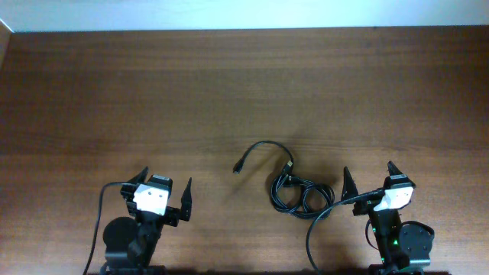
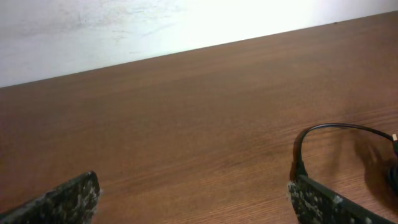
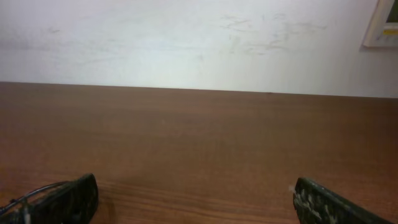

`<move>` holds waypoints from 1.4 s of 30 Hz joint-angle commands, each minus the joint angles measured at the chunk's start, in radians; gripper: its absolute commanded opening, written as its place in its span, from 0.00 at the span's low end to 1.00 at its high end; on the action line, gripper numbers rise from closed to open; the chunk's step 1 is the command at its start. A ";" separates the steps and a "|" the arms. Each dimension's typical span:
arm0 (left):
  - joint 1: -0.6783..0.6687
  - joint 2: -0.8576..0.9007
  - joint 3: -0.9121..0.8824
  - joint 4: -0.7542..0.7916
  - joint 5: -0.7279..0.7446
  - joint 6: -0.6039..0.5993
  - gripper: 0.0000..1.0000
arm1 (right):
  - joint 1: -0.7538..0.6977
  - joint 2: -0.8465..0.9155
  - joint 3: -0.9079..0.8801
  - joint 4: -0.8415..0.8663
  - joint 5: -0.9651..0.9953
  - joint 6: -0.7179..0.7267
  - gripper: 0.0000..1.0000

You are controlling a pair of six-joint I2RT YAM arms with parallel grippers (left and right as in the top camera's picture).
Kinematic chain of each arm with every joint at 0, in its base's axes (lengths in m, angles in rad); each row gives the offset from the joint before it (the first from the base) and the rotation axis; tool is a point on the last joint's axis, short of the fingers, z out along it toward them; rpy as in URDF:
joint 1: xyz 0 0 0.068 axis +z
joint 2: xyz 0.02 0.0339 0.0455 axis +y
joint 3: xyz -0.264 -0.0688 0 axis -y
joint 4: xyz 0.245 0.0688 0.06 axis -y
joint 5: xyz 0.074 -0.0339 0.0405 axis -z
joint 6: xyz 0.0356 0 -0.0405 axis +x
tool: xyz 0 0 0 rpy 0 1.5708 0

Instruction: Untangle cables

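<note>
The cables [image 1: 294, 191] lie as a tangle of thin black cord on the wooden table [image 1: 244, 92], front centre-right, with one loose end arcing left to a small plug [image 1: 238, 168]. My left gripper [image 1: 160, 183] is open and empty, well to the left of the tangle. In the left wrist view [image 2: 194, 193] a cable loop [image 2: 336, 127] shows just beyond its right finger. My right gripper [image 1: 369, 177] is open and empty, just right of the tangle. In the right wrist view [image 3: 194, 196] a bit of cord [image 3: 25, 198] shows at the left finger.
A thicker black wire [image 1: 317, 229] runs from the right gripper's wrist, and another [image 1: 103, 210] from the left gripper's wrist. A pale wall [image 3: 199, 37] stands behind the table's far edge.
</note>
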 commanded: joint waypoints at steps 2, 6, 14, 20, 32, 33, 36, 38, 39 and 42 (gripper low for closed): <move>0.008 0.134 0.098 0.002 0.010 0.040 0.99 | 0.005 -0.010 -0.005 -0.007 -0.002 -0.003 0.99; 0.008 0.314 0.151 0.006 0.010 0.063 0.99 | 0.005 -0.010 -0.005 -0.007 -0.002 -0.003 0.99; 0.008 0.643 0.320 -0.010 0.019 0.077 0.99 | 0.005 -0.010 -0.005 -0.007 -0.002 -0.004 0.99; -0.080 0.897 0.478 -0.101 0.128 0.203 0.99 | 0.005 -0.010 -0.005 -0.007 -0.002 -0.003 0.99; -0.340 1.175 0.792 -0.420 0.249 0.357 0.99 | 0.005 -0.010 -0.005 -0.006 -0.002 -0.003 0.99; -0.357 1.211 0.829 -0.463 0.250 0.365 0.99 | 0.005 -0.010 -0.005 -0.007 -0.003 -0.003 0.99; -0.418 1.319 0.865 -0.502 0.300 0.402 0.99 | 0.005 -0.010 -0.005 -0.007 -0.002 -0.004 0.99; -0.456 1.357 0.865 -0.491 0.310 0.402 0.99 | 0.005 -0.010 -0.005 -0.006 -0.002 -0.004 0.99; -0.478 1.379 0.865 -0.487 0.309 0.402 0.99 | 0.005 -0.010 -0.005 -0.007 -0.002 -0.003 0.99; -0.501 1.400 0.864 -0.491 0.295 0.402 0.99 | 0.005 -0.010 -0.005 -0.007 -0.002 -0.003 0.99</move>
